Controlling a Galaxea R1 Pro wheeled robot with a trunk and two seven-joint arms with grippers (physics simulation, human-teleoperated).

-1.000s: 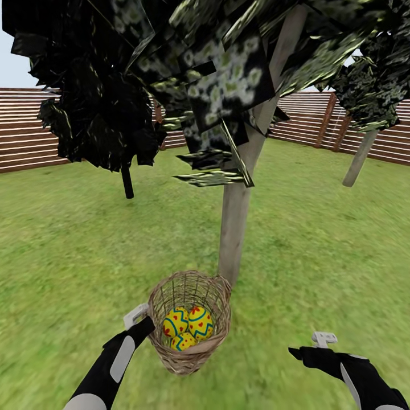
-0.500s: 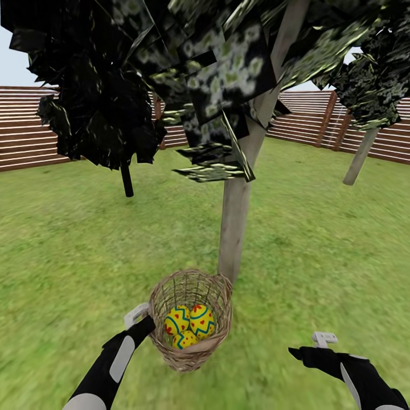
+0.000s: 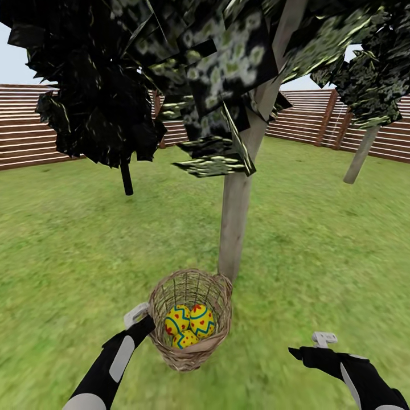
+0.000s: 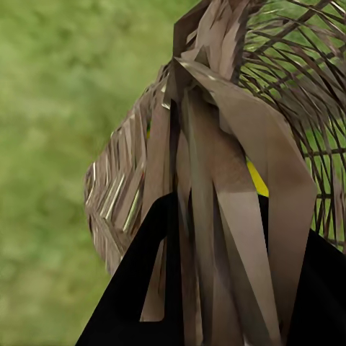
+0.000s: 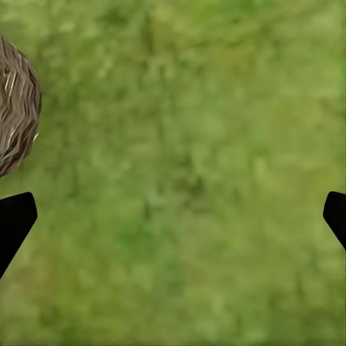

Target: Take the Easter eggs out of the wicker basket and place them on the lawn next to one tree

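- The left gripper (image 3: 149,320) is pinching the basket (image 3: 191,319) by its braided rim; in the left wrist view the dark fingers (image 4: 137,288) are closing on either side of the woven wall (image 4: 216,216), with a sliver of yellow egg showing through the twigs.
- The right gripper (image 3: 322,340) is hanging spread wide and holding nothing (its two dark fingertips (image 5: 14,220) are sitting at opposite edges of the right wrist view, with bare grass between), well apart from the basket, whose wall (image 5: 14,115) is peeking in at one side.
- All three eggs (image 3: 188,323) are lying together in the bottom of the basket, touching one another.
- The basket is sitting just in front of the foot of the pale-trunked tree (image 3: 234,228), on or just above the lawn (image 3: 319,245); I cannot tell which.
- Progress, as I judge it: the basket is beside a tree, but no egg is out yet, so all three are waiting to be lifted out and set on the grass by this trunk.
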